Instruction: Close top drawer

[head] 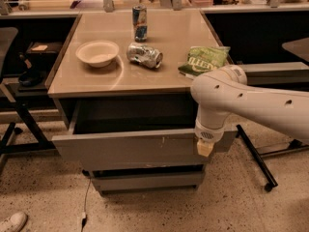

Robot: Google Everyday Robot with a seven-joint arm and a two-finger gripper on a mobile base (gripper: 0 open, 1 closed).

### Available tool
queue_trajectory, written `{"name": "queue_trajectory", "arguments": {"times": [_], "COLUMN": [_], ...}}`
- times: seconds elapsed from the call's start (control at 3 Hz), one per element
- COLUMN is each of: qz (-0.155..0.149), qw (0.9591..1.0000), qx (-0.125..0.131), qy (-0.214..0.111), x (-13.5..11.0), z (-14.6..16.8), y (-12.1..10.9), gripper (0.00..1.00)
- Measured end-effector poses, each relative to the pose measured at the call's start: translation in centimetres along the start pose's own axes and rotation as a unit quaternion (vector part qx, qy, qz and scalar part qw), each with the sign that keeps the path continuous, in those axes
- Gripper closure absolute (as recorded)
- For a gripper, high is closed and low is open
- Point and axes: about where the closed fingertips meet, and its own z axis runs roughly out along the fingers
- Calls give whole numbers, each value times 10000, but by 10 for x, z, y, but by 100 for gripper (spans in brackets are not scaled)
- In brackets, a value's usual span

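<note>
White arm (263, 105) is extended in from the right edge of the frame and bent downward at a rounded joint right of centre. Gripper (204, 148) is pointed down below it, lower centre-right.

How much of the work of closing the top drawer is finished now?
Only a little looks done yet: the top drawer stands pulled out, its dark inside showing under the table. In hand: the pincer is at the drawer front, near its right end. Left: pushing the drawer fully in.
</note>
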Motion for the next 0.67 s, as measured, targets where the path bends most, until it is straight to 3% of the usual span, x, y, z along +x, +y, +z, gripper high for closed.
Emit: {"name": "queue_trajectory", "arguments": {"times": [0.67], "qz": [0], "qw": [10000], "qx": [0], "qy": [0], "x": [0], "z": [0], "y": [0], "gripper": [36]}}
